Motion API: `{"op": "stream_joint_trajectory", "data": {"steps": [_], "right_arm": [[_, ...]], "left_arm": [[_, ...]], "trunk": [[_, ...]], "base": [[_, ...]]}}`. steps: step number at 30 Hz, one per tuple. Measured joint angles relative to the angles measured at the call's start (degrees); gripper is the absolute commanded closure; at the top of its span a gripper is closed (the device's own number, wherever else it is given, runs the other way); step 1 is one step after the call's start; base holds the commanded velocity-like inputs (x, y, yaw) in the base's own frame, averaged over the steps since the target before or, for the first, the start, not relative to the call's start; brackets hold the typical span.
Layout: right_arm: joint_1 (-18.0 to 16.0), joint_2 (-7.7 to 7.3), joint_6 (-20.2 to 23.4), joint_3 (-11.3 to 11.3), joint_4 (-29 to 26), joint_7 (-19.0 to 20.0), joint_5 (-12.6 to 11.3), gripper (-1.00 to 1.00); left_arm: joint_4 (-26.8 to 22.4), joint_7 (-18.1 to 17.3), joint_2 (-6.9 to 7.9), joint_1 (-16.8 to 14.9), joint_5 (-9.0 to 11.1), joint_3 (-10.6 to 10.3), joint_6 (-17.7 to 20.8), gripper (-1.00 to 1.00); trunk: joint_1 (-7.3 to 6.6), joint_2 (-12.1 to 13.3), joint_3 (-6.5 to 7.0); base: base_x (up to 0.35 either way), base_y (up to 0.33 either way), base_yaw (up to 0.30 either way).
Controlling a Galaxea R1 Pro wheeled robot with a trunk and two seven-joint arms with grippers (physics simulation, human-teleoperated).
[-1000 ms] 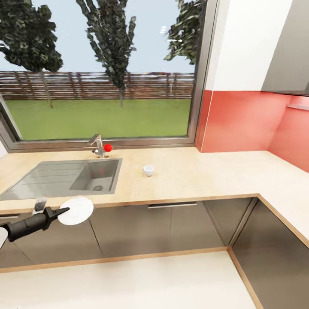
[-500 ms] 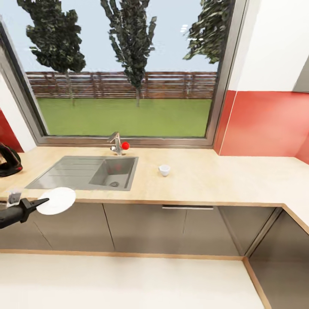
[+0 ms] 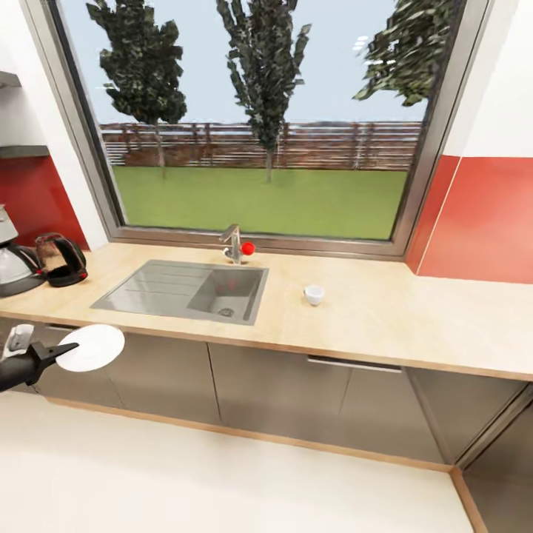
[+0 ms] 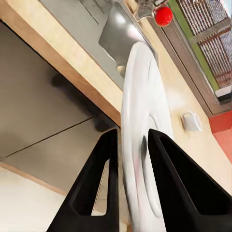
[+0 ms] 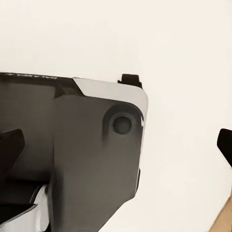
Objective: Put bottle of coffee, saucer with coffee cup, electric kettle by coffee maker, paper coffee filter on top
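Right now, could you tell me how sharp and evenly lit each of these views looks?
Head view: even daylight, sharp, the saucer crisp in the left claw. Left wrist view: saucer and fingers loom large and soft-edged, with shadows on the cabinet front. Right wrist view: soft-edged dark robot part against a pale floor.

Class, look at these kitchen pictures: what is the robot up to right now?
The left tool is shut on the saucer, holding it in front of the grey cabinet fronts, below the kitchen countertop edge. The coffee cup stands alone on the countertop right of the sink. The electric kettle sits beside the coffee maker at the far left. The saucer is not yet set down.
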Motion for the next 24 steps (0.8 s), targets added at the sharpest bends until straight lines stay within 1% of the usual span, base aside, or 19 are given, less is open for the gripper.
{"op": "stream_joint_trajectory", "data": {"steps": [3, 6, 11, 12, 14, 16, 18, 24], "right_arm": [[-0.03, 0.45, -0.66, 0.0, -0.67, 0.03, 0.04, -1.0], [0.01, 0.48, -4.46, 0.0, -0.61, -0.07, 0.15, -1.0], [0.0, 0.41, -5.3, 0.07, -0.43, -0.1, 0.17, -1.0], [0.0, 0.38, -5.33, 0.11, -0.34, -0.13, 0.17, -1.0], [0.02, 0.29, -5.35, 0.13, -0.22, -0.16, 0.22, -1.0], [0.03, 0.28, -5.36, 0.13, -0.17, -0.19, 0.24, -1.0], [0.03, 0.29, -5.36, 0.14, -0.1, -0.19, 0.25, -1.0], [0.03, 0.3, -5.36, 0.14, 0.0, -0.17, 0.25, -1.0]], "left_arm": [[-0.79, -0.03, -0.14, 0.17, 0.18, -0.16, 0.2, 1.0], [-1.84, -0.2, -0.23, 0.27, 0.08, -0.49, 0.37, 1.0], [-2.01, -0.5, -0.29, 0.36, 0.2, -0.5, 0.15, 1.0], [-1.99, -0.69, -0.6, 0.41, 0.28, -0.52, -0.05, 1.0], [-2.02, -1.93, -0.95, 0.97, 0.23, -0.48, -0.19, 1.0], [-2.14, -5.31, -1.02, 2.63, -0.01, -0.3, -0.42, 1.0], [-2.17, -6.91, -1.04, 3.41, -0.21, -0.33, -0.52, 1.0], [-2.19, -7.68, -1.11, 3.81, -0.3, -0.59, -0.63, 1.0]], "trunk": [[0.0, 0.0, -0.1], [0.0, 0.0, -0.22], [0.0, 0.0, -0.44], [0.0, 0.0, -0.48], [0.0, 0.0, -0.57], [0.0, 0.0, -0.66], [0.0, 0.0, -0.75], [0.0, 0.0, -1.01]], "base": [[0.0, 0.0, 0.273], [0.0, 0.0, 0.269], [0.0, 0.0, 0.268], [0.0, 0.0, 0.268], [0.0, 0.0, 0.268], [0.0, 0.0, 0.268], [0.0, 0.0, 0.268], [0.0, 0.0, 0.268]]}}
